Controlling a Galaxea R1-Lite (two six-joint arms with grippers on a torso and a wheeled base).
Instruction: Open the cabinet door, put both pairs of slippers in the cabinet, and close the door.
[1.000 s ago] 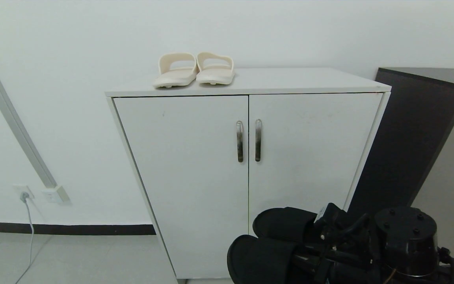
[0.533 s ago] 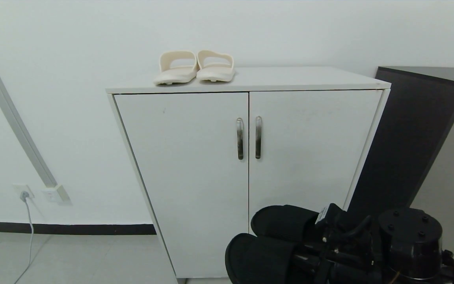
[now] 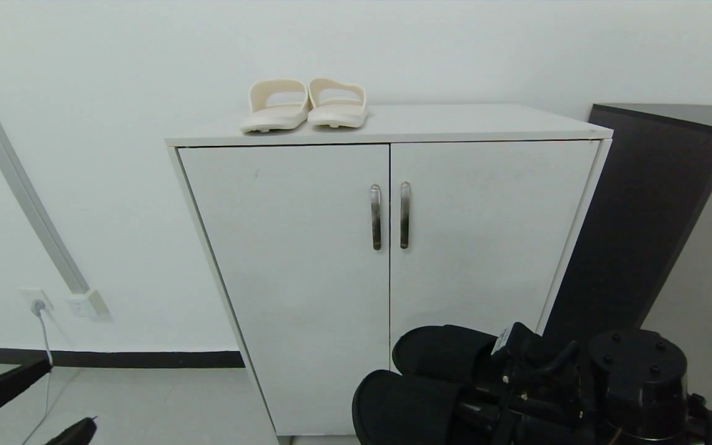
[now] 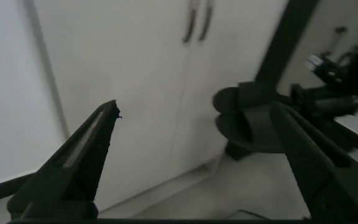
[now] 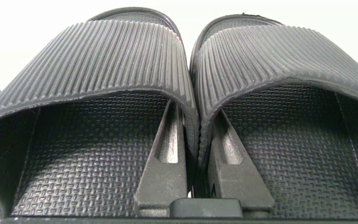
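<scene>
The white cabinet (image 3: pixel 294 278) stands with both doors closed, its two metal handles (image 3: pixel 390 216) side by side at the middle. A cream pair of slippers (image 3: pixel 304 108) rests on its top, toward the left. Low in front of the right door, my right gripper (image 3: pixel 507 386) is shut on a black pair of slippers (image 3: pixel 424 386). In the right wrist view its fingers (image 5: pixel 166 168) sit one inside each black slipper (image 5: pixel 98 81), pinching the inner walls together. My left gripper (image 4: pixel 194 109) is open and holds nothing, low and to the left of the cabinet (image 4: pixel 135 68).
A dark cabinet (image 3: pixel 640 216) stands tight against the white one on the right. On the wall to the left are a slanted cable duct (image 3: pixel 16 179) and a socket with a plugged cable (image 3: pixel 38 304). Bare floor (image 3: pixel 146 402) lies at the lower left.
The head camera shifted slightly, so the cabinet sits a little higher in the picture. My left arm's tip has come into the head view's lower left corner. The black slippers stay gripped.
</scene>
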